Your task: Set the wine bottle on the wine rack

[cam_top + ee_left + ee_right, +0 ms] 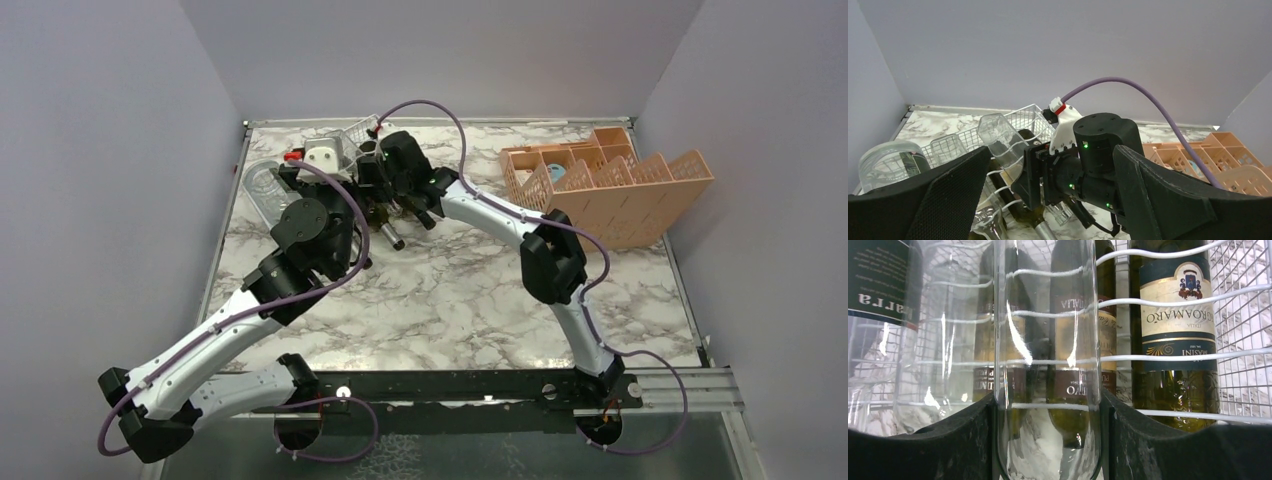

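Observation:
The white wire wine rack (pixel 345 140) stands at the back left, also in the left wrist view (pixel 1023 117) and close up in the right wrist view (pixel 1243 315). My right gripper (pixel 1048 440) is shut on a clear glass wine bottle (pixel 1048 340), one finger on each side, right against the rack's wavy wires. In the left wrist view this bottle (pixel 998 135) lies tilted on the rack, its neck below my right gripper (pixel 375 185). My left gripper (pixel 1052 155) is open and empty, its fingers spread wide in front of the right wrist.
Dark labelled bottles (pixel 1173 315) fill the rack; one with a silver cap (pixel 392 238) sticks out towards me. Another clear bottle (pixel 262 190) lies left of the rack. An orange plastic crate (pixel 610 185) stands at the back right. Walls close the sides and back.

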`<state>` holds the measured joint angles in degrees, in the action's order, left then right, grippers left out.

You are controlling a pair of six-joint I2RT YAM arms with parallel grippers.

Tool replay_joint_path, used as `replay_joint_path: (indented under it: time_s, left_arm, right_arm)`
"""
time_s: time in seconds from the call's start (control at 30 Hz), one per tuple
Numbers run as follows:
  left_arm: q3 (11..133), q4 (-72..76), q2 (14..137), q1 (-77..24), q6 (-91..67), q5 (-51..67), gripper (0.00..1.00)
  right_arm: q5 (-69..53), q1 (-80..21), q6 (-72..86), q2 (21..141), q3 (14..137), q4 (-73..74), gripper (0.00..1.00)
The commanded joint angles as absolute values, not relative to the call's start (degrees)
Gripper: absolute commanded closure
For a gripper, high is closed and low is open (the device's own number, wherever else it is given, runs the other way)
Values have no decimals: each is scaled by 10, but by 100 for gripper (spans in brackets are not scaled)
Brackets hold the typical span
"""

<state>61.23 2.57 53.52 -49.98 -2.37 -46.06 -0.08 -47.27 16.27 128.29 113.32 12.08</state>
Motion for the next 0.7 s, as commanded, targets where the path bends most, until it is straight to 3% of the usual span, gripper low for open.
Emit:
replay_joint_path:
  time_s: [0.0, 0.17, 0.33, 0.53, 0.67]
  left_arm:
    - [616, 34, 505, -498, -45, -495, 2]
    - [612, 37, 488, -499, -34, -478, 2]
    - [612, 34, 482, -498, -29, -482, 2]
    - [614, 26, 475, -499, -33, -459, 1]
    - [614, 23, 470, -498, -33, -445, 1]
  right_arm:
    - [6, -476, 176, 1304, 1182, 110, 85]
    - [-8, -476, 179, 1333, 1214, 115, 73]
    - [-34, -476, 176, 1359, 1248, 138, 54]
    - [-38, -476, 166, 1350, 1237, 142, 24]
    - [-28, -476, 156, 1334, 1237, 153, 14]
